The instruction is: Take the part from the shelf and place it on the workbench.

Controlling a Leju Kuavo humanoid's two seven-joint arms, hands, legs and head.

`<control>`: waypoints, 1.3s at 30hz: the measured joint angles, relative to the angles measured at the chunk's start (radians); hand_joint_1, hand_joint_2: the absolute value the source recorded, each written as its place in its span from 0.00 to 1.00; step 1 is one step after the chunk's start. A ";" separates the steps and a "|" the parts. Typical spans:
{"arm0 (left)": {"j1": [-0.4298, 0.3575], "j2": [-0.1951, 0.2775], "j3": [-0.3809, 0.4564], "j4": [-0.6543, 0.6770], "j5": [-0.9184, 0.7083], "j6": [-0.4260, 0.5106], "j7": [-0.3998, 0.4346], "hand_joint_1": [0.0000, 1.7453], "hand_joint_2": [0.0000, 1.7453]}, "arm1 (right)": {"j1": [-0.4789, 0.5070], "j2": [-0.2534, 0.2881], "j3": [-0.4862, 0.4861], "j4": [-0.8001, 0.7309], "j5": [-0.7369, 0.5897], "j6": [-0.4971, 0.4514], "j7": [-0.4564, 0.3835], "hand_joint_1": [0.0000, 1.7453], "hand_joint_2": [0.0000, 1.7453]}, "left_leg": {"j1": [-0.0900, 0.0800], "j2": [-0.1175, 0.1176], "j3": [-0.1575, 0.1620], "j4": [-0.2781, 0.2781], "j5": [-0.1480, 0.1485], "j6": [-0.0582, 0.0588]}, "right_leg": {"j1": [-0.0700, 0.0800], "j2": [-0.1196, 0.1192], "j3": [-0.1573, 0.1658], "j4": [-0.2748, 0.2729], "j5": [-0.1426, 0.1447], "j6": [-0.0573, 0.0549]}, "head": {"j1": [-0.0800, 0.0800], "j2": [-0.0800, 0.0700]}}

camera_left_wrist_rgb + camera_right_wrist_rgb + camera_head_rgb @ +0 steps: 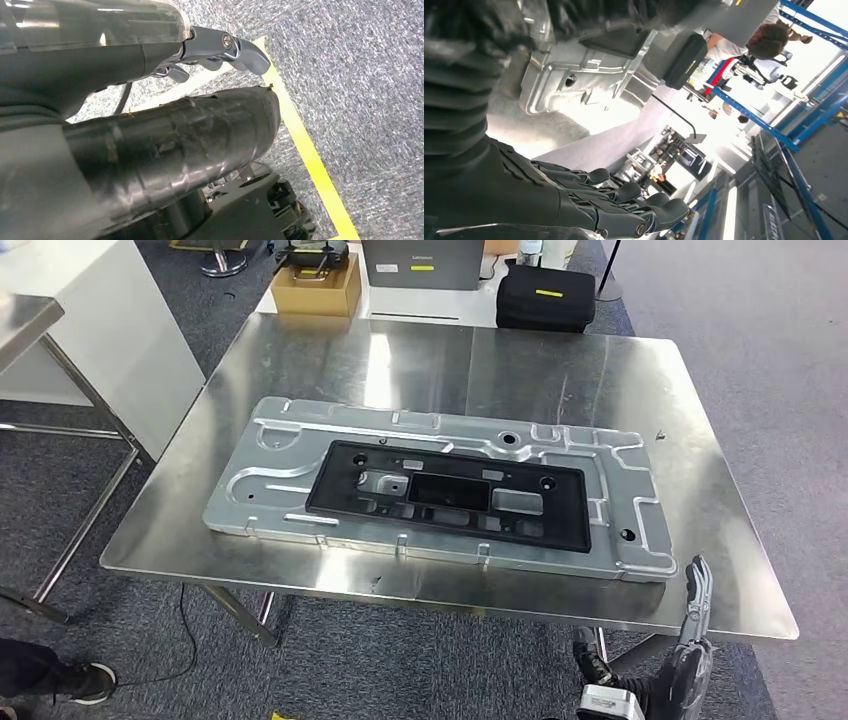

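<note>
The part lies flat in the middle of the steel workbench. It is a long silver stamped panel with a black rectangular frame set on it. My right hand rises at the bench's front right edge, just off the panel's near right corner, fingers straight and holding nothing. In the right wrist view the same hand is spread and bare, with the panel's corner beyond it. My left hand hangs low over the carpet, its fingers loose with nothing in them.
Behind the bench stand a black case, a cardboard box and a grey box. A white table is at the left. Blue shelving and a person are farther off. Yellow tape marks the floor.
</note>
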State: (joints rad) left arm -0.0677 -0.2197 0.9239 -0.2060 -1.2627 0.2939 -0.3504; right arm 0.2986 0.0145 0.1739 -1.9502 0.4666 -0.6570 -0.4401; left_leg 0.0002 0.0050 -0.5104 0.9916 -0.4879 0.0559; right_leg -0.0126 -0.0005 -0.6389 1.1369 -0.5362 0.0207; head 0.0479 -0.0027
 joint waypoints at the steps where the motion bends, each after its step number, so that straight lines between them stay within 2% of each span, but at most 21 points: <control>1: -0.001 0.000 0.000 0.000 0.000 0.000 0.000 0.00 0.00 | 0.000 0.000 0.000 0.001 0.001 -0.001 0.000 0.00 1.00 | -0.001 0.001 -0.009 0.001 0.005 0.005 | -0.001 0.000 -0.023 0.064 -0.044 0.003 | 0.000 0.000; 3: 0.000 0.000 0.001 0.000 0.000 0.000 0.000 0.00 0.00 | 0.002 0.002 0.000 0.005 0.001 -0.004 0.000 0.00 1.00 | -0.003 0.004 -0.025 0.004 0.014 0.006 | -0.003 0.000 -0.047 0.161 -0.089 0.009 | 0.000 0.000; 4: 0.001 0.000 0.001 0.000 0.000 0.000 0.000 0.00 0.00 | 0.002 0.002 0.000 0.007 0.001 -0.005 0.000 0.00 1.00 | -0.004 0.004 -0.032 0.007 0.017 0.004 | -0.004 0.000 -0.036 0.161 -0.082 0.010 | 0.000 0.000; 5: 0.001 0.000 0.001 0.000 0.000 0.000 0.000 0.00 0.00 | 0.003 0.003 0.000 0.008 0.001 -0.007 0.000 0.00 1.00 | -0.004 0.004 -0.039 0.010 0.020 0.003 | -0.005 0.000 -0.004 0.123 -0.059 0.010 | 0.000 0.000; 7: 0.001 0.000 0.002 0.000 0.000 0.000 0.001 0.00 0.00 | 0.003 0.004 0.000 0.009 0.002 -0.012 0.000 0.00 1.00 | -0.005 0.004 -0.049 0.020 0.023 -0.001 | -0.005 0.000 0.089 -0.018 -0.011 0.005 | 0.000 0.000; 9: 0.000 0.000 0.002 0.000 0.000 0.000 0.001 0.00 0.00 | 0.004 0.005 0.000 0.009 0.003 -0.017 -0.001 0.00 1.00 | -0.007 0.003 -0.056 0.028 0.027 -0.010 | 0.000 0.001 0.137 -0.105 0.007 -0.004 | 0.000 0.000; 12: 0.000 0.000 0.002 0.000 0.000 0.001 0.001 0.00 0.00 | 0.004 0.010 0.000 0.009 0.003 -0.024 -0.007 0.00 1.00 | -0.007 0.002 -0.064 0.032 0.035 -0.029 | 0.003 -0.001 0.129 -0.120 0.018 -0.021 | -0.001 0.000; 13: 0.000 0.000 0.002 0.000 0.000 0.001 0.001 0.00 0.00 | 0.004 0.011 0.000 0.009 0.003 -0.025 -0.009 0.00 1.00 | -0.006 0.001 -0.070 0.042 0.024 -0.035 | 0.001 -0.002 0.124 -0.124 0.025 -0.028 | -0.001 0.000; 14: 0.001 0.000 0.002 0.000 0.000 0.001 0.001 0.00 0.00 | 0.004 0.013 0.000 0.009 0.003 -0.027 -0.010 0.00 1.00 | -0.005 -0.001 -0.082 0.068 -0.002 -0.040 | -0.002 -0.004 0.118 -0.128 0.033 -0.036 | -0.002 0.000; 16: 0.001 0.000 0.002 0.000 0.000 0.001 0.001 0.00 0.00 | 0.004 0.017 0.000 0.010 0.003 -0.031 -0.012 0.00 1.00 | -0.001 -0.002 -0.119 0.173 -0.085 -0.049 | -0.002 -0.007 0.101 -0.130 0.047 -0.046 | -0.003 0.000; 18: 0.002 0.000 0.002 0.000 0.000 0.001 0.001 0.00 0.00 | 0.004 0.020 0.000 0.012 0.003 -0.033 -0.012 0.00 1.00 | 0.004 -0.002 -0.146 0.281 -0.139 -0.056 | 0.000 -0.010 0.082 -0.128 0.060 -0.047 | -0.004 0.000; 19: 0.002 0.001 0.003 0.000 0.000 0.001 0.001 0.00 0.00 | 0.004 0.020 0.000 0.014 0.003 -0.033 -0.013 0.00 1.00 | 0.005 -0.002 -0.139 0.294 -0.136 -0.058 | 0.000 -0.010 0.072 -0.125 0.065 -0.046 | -0.004 0.000; 20: 0.002 0.001 0.003 0.000 0.000 0.001 0.001 0.00 0.00 | 0.004 0.021 0.000 0.015 0.003 -0.034 -0.013 0.00 1.00 | 0.006 -0.002 -0.115 0.269 -0.116 -0.059 | 0.000 -0.010 0.064 -0.121 0.070 -0.043 | -0.004 0.000; 23: 0.001 0.001 0.003 0.000 0.000 0.001 0.001 0.00 0.00 | 0.004 0.022 0.000 0.017 0.003 -0.034 -0.015 0.00 1.00 | 0.007 -0.002 0.013 0.074 -0.055 -0.054 | 0.000 -0.011 0.043 -0.106 0.079 -0.032 | -0.004 0.000; 25: 0.001 0.001 0.003 0.000 0.000 0.002 0.002 0.00 0.00 | 0.004 0.026 0.001 0.017 0.003 -0.035 -0.017 0.00 1.00 | 0.003 -0.004 0.043 0.012 -0.052 -0.046 | 0.001 -0.011 0.037 -0.101 0.089 -0.020 | -0.003 0.000; 28: 0.002 0.001 0.003 0.000 0.000 0.002 0.002 0.00 0.00 | 0.005 0.028 0.001 0.017 0.003 -0.035 -0.020 0.00 1.00 | 0.004 -0.002 0.030 0.004 -0.034 -0.025 | 0.000 -0.009 0.028 -0.096 0.092 -0.001 | -0.003 0.000; 29: 0.002 0.001 0.003 0.000 0.000 0.002 0.002 0.00 0.00 | 0.005 0.029 0.001 0.017 0.003 -0.035 -0.021 0.00 1.00 | 0.005 0.000 0.023 0.000 -0.024 -0.015 | -0.001 -0.007 0.019 -0.076 0.069 0.003 | -0.002 0.000; 31: 0.001 0.001 0.003 0.000 0.000 0.002 0.002 0.00 0.00 | 0.006 0.029 0.001 0.018 0.003 -0.035 -0.021 0.00 1.00 | 0.004 0.004 0.006 -0.002 -0.006 -0.001 | -0.003 -0.004 -0.015 0.020 -0.015 0.009 | -0.002 0.000; 33: 0.001 0.001 0.003 0.000 0.000 0.002 0.002 0.00 0.00 | 0.006 0.029 0.001 0.020 0.003 -0.035 -0.021 0.00 1.00 | 0.000 0.006 -0.017 0.001 0.008 0.004 | -0.003 -0.004 -0.045 0.136 -0.079 0.013 | -0.002 0.000; 35: 0.002 0.001 0.003 0.000 0.000 0.002 0.002 0.00 0.00 | 0.006 0.029 0.001 0.024 0.003 -0.035 -0.021 0.00 1.00 | -0.003 0.007 -0.035 0.005 0.019 0.004 | -0.003 -0.004 -0.041 0.174 -0.078 0.015 | -0.002 0.000; 39: 0.002 0.001 0.003 0.000 0.000 0.002 0.002 0.00 0.00 | 0.006 0.029 0.001 0.025 0.003 -0.035 -0.021 0.00 1.00 | -0.004 0.007 -0.045 0.009 0.024 0.003 | -0.003 -0.004 -0.012 0.143 -0.053 0.013 | -0.002 0.000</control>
State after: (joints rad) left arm -0.0660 -0.2186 0.9270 -0.2060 -1.2629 0.2960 -0.3479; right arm 0.3045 0.0431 0.1747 -1.9251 0.4700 -0.6924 -0.4612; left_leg -0.0041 0.0118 -0.5559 1.0009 -0.4640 0.0587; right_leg -0.0158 -0.0045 -0.6512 1.2803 -0.5888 0.0340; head 0.0454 -0.0027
